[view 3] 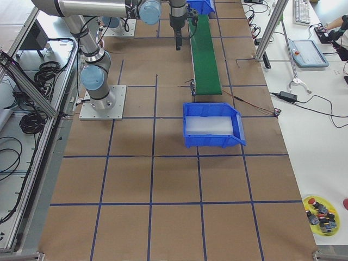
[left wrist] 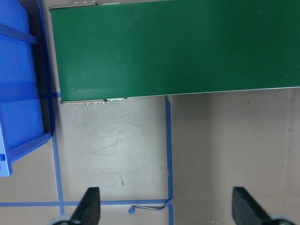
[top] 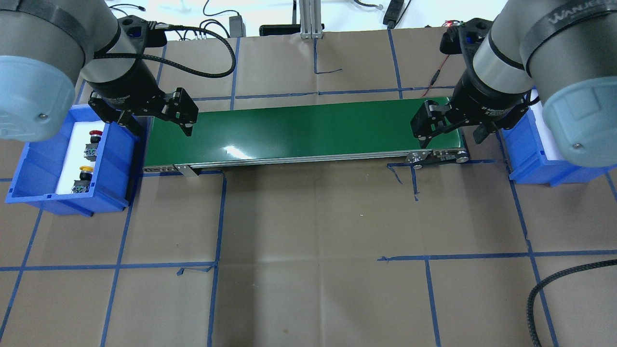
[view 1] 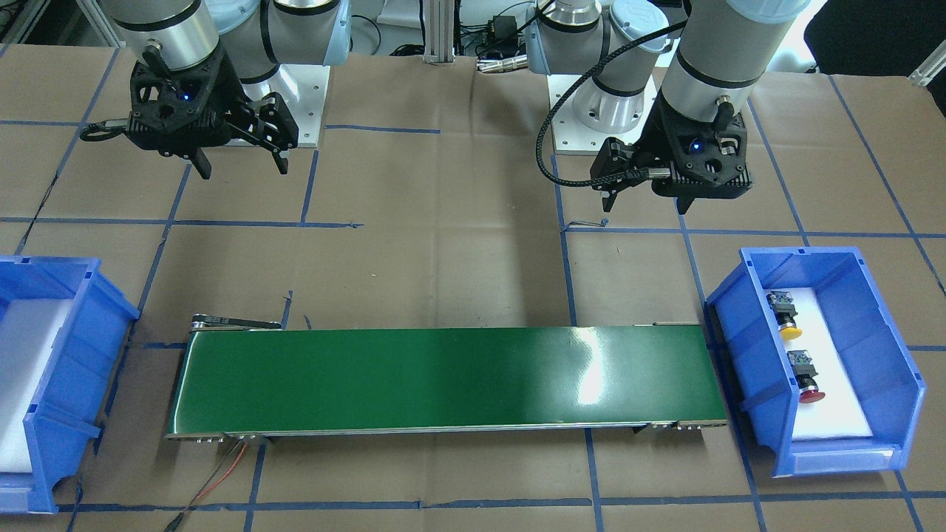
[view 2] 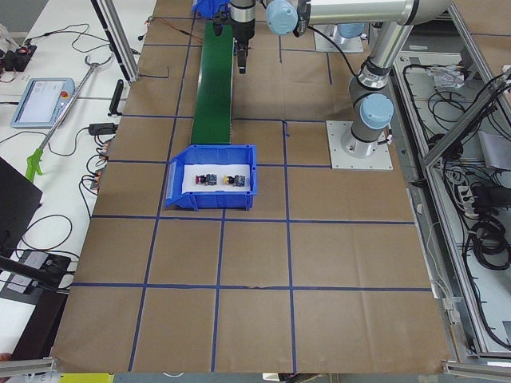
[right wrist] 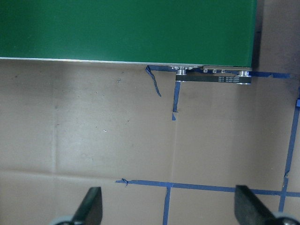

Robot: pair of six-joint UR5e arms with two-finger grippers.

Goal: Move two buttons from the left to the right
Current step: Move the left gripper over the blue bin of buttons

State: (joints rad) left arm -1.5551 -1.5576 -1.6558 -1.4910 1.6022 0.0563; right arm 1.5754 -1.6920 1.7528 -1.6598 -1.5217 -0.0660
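Two buttons lie in the blue left bin [top: 29, 164] on its white liner. The yellow button [top: 83, 176] shows in the front view [view 1: 785, 314], and so does the red button [top: 95, 136] [view 1: 805, 377]. Both also show in the exterior left view, yellow [view 2: 232, 180] and red [view 2: 210, 179]. My left gripper [top: 156, 127] [left wrist: 167, 208] is open and empty, above the table beside the belt's left end, apart from the bin. My right gripper [top: 451, 139] [right wrist: 169, 208] is open and empty, above the table beside the belt's right end.
A green conveyor belt [top: 303, 132] [view 1: 443, 380] runs between the bins. The blue right bin [top: 530, 159] [view 3: 212, 128] holds only a white liner. A yellow plate [view 3: 321, 215] with several spare buttons sits at the table's far corner. Blue tape lines cross the brown paper.
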